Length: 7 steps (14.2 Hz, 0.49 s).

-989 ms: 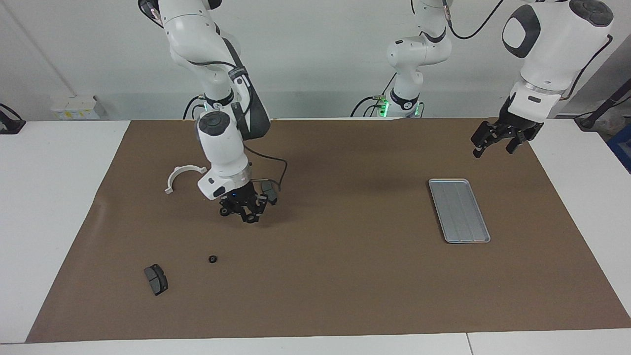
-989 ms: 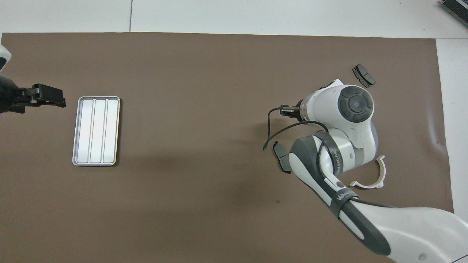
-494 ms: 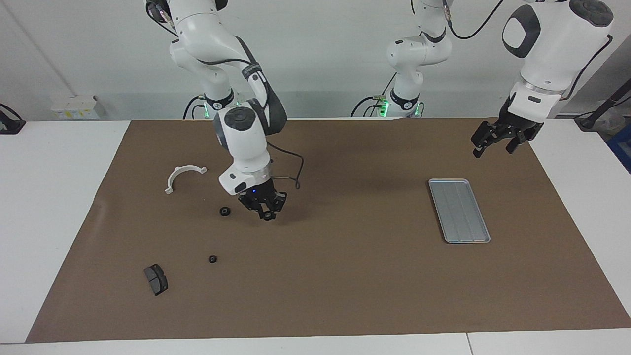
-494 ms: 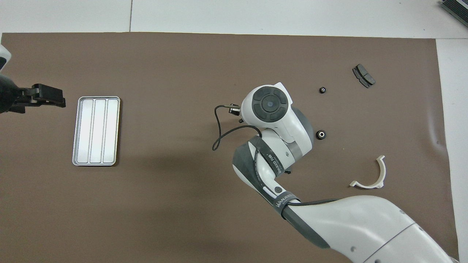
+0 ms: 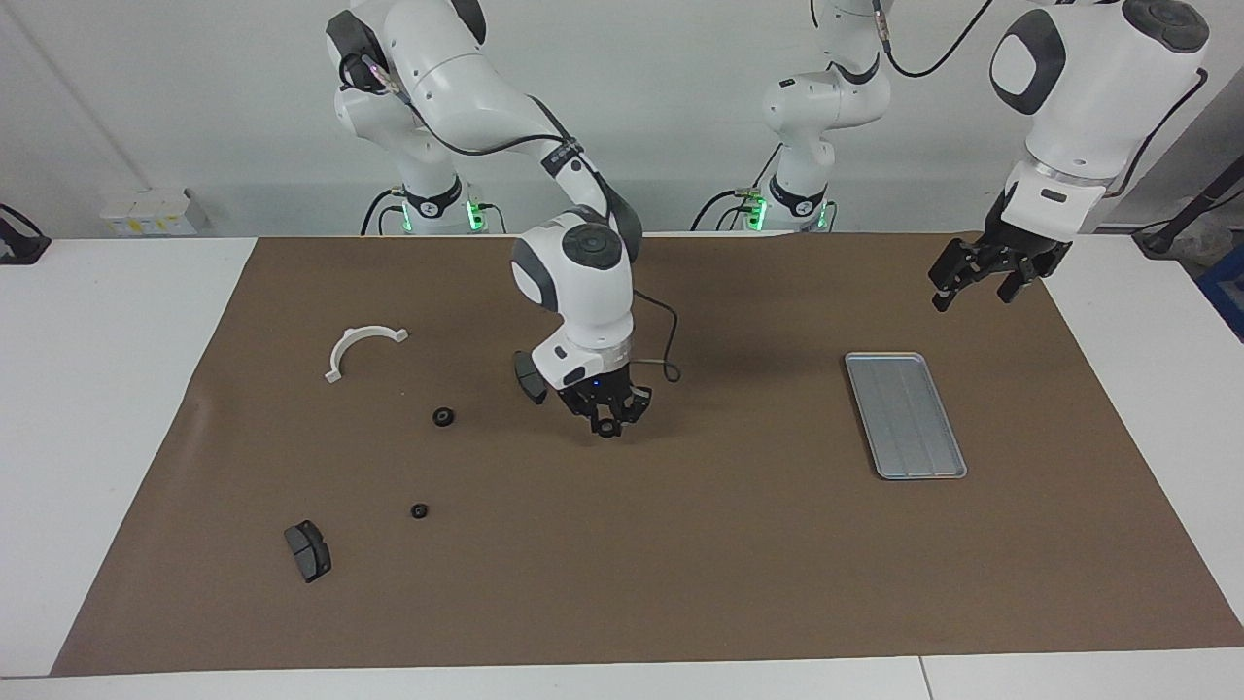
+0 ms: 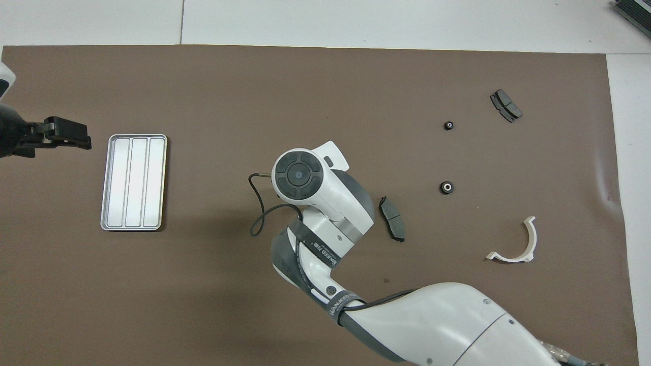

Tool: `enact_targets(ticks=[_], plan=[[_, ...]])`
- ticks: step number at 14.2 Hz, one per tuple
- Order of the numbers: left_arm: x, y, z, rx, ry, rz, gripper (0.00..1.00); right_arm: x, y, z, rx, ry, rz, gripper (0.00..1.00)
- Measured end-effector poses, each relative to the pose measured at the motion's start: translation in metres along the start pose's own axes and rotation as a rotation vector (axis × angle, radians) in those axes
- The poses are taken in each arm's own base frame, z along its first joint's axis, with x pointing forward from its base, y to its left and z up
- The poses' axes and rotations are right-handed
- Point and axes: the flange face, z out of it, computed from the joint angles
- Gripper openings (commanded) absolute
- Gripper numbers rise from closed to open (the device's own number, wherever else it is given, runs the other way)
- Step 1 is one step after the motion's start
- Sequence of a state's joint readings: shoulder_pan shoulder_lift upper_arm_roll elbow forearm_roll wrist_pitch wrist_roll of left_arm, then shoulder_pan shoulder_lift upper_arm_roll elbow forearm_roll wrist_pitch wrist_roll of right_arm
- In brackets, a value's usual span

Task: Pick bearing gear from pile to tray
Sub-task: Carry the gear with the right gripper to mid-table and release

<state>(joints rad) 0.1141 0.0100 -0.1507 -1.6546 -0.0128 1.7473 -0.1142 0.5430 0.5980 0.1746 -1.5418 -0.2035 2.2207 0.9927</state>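
Two gears [image 5: 443,416] [image 5: 419,510] lie on the desk [image 5: 680,583] toward the right arm's end, while the right pincer [image 5: 607,425], raised above the mat's middle, seems closed on a small black gear (my reading: mid-carry). Next it will lower and let go of the gear on the mat, short of the tray [image 5: 905,414]. Open mat lies between; a brake pad [image 5: 530,377] sits just beside it. The left pincer [image 5: 986,277] waits beside the tray, fingers apart and empty.

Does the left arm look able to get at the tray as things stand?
Probably yes. The left pincer hangs in the air close to the tray, toward the robots' end of it, and only bare brown mat surrounds the tray; nothing lies in it.
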Motion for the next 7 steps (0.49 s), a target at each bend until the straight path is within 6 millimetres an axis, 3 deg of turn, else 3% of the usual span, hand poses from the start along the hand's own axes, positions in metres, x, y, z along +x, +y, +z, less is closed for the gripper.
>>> enact_targets(ticks=[1,2,3,4,5,7], plan=[[0.0000,0.0000,0.0000,0.000,0.000,0.000,1.00,-0.0094,-0.0043,0.0038,-0.008,-0.008,-0.014,0.02],[0.0000,0.0000,0.0000,0.000,0.000,0.000,1.00,-0.0151,-0.0064,0.0066,-0.013,-0.012,-0.023,0.25],[0.0000,0.0000,0.0000,0.000,0.000,0.000,1.00,-0.0178,-0.0061,0.0094,-0.018,-0.016,-0.026,0.61],[0.0000,0.0000,0.0000,0.000,0.000,0.000,1.00,-0.0185,-0.0046,0.0119,-0.024,-0.018,-0.028,0.86],[0.0000,0.0000,0.0000,0.000,0.000,0.000,1.00,-0.0179,-0.0034,0.0130,-0.027,-0.017,-0.027,1.00],[0.0000,0.0000,0.0000,0.000,0.000,0.000,1.00,-0.0151,-0.0018,0.0111,-0.026,-0.012,-0.025,1.00]])
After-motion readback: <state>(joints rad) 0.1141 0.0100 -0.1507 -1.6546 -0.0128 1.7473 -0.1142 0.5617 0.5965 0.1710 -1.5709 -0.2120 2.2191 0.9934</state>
